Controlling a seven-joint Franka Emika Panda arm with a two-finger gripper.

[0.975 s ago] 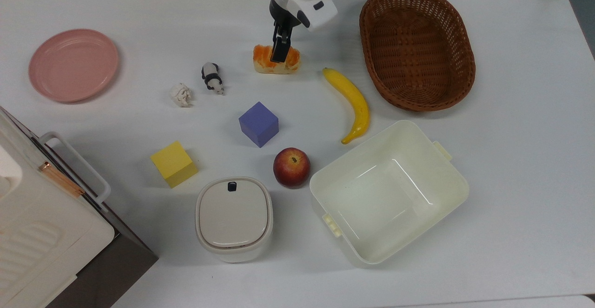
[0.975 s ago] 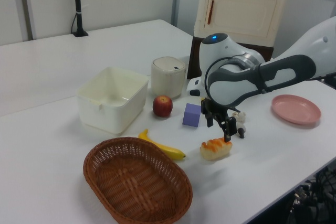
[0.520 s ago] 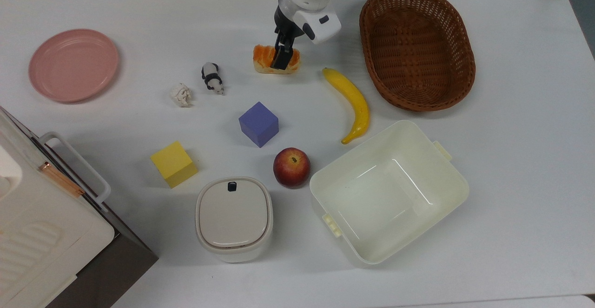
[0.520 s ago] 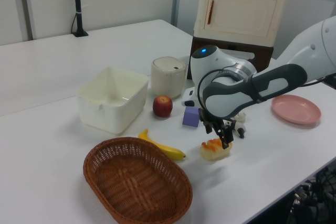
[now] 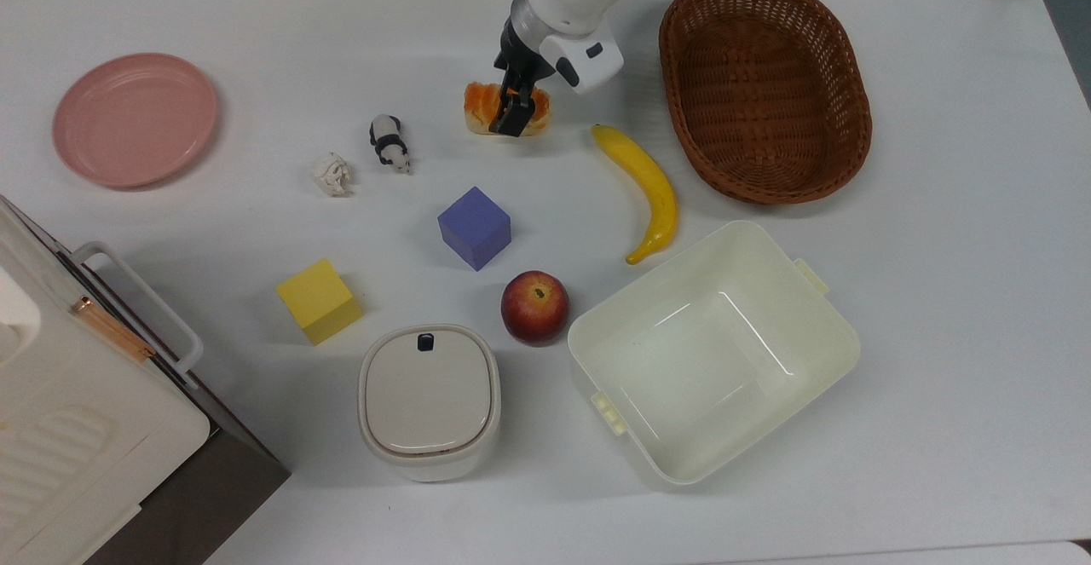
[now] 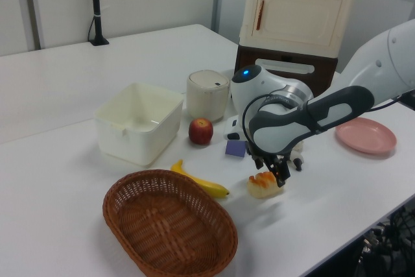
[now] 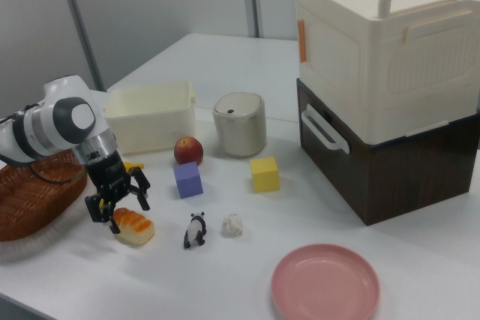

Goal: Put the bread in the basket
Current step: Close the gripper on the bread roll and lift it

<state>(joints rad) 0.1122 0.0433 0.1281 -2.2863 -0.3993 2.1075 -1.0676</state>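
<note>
— What are we seeing at the tool [image 7: 117,198]?

— Our tool [image 5: 511,112] is lowered over the bread [image 5: 487,110], fingers spread and standing either side of the loaf. In the right view the two fingers [image 7: 139,187] straddle it across its short width, which we take to be the narrower span and so the easier one to pinch. We cannot say the pads touch it; the jaws have not closed, and the bread [image 7: 136,225] lies flat on the counter [image 5: 938,292].

— And further out?

— In the top view the banana [image 5: 643,190] lies just beside the bread, on the top view's right, between it and the basket [image 5: 765,86]. The basket, dark wicker and with nothing in it, sits well apart from the loaf at the counter's edge. We judge that the carry will have to rise over the banana and the raised rim.

— Anything else close by?

— A panda figure [image 5: 389,142] and a crumpled paper ball [image 5: 332,173] sit on the top view's left of the bread, with a purple cube [image 5: 474,227] nearer the camera. All stand apart from the fingers. The cream tub [image 5: 712,352] lies beyond the banana.
</note>
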